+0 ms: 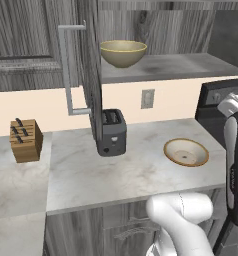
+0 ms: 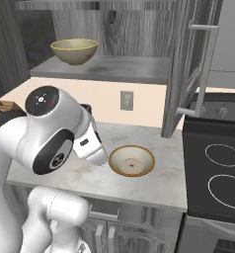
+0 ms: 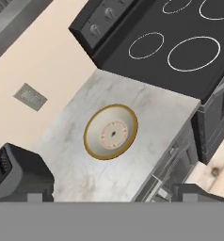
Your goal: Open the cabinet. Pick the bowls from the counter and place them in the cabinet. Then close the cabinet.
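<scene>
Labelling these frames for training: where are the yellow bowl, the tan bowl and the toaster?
Yellow bowl [image 1: 123,54], left base view, front of its outer wall.
Tan bowl [image 3: 111,131], hand view, pale inside.
Toaster [image 1: 112,135], left base view, front face.

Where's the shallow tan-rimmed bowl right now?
The shallow bowl sits on the counter, right of the toaster and just left of the stovetop, below the open cabinet's shelf.
</scene>
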Controlling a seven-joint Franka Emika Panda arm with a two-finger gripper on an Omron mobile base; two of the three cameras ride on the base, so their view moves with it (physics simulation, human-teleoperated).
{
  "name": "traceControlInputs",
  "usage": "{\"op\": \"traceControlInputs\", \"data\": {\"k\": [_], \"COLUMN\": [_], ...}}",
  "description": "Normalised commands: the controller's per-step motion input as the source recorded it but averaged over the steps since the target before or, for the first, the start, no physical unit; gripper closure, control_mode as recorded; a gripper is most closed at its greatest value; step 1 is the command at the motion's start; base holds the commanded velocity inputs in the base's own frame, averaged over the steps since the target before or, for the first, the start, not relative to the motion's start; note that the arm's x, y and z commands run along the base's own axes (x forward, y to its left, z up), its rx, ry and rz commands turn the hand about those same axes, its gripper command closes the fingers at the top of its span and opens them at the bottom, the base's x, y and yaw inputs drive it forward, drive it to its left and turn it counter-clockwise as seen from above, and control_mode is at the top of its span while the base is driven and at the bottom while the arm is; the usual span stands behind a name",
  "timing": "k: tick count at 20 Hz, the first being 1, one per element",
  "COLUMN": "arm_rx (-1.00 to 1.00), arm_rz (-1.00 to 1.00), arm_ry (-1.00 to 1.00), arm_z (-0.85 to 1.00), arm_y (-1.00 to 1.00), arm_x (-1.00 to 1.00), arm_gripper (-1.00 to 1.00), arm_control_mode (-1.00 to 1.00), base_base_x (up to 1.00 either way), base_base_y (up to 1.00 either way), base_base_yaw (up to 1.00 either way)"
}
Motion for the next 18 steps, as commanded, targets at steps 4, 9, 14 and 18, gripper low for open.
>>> {"op": "traceControlInputs", "data": {"k": [4,9,14,18], "arm_rx": [0.02,0.03,0.02,0.01], "arm_rz": [0.04,0.01,0.00,0.00], "arm_ry": [0.04,0.00,0.00,-0.04], "arm_z": [-0.31,-0.33,-0.33,-0.28], "arm_y": [0.00,-0.01,0.00,-0.05], "arm_x": [-0.10,-0.36,-0.40,-0.45], "arm_gripper": [-1.00,-1.00,-1.00,-1.00], "arm_control_mode": [-1.00,-1.00,-1.00,-1.00], "base_base_x": [0.00,0.00,0.00,0.00], "base_base_y": [0.00,0.00,0.00,0.00], "base_base_yaw": [0.00,0.00,0.00,0.00]}}
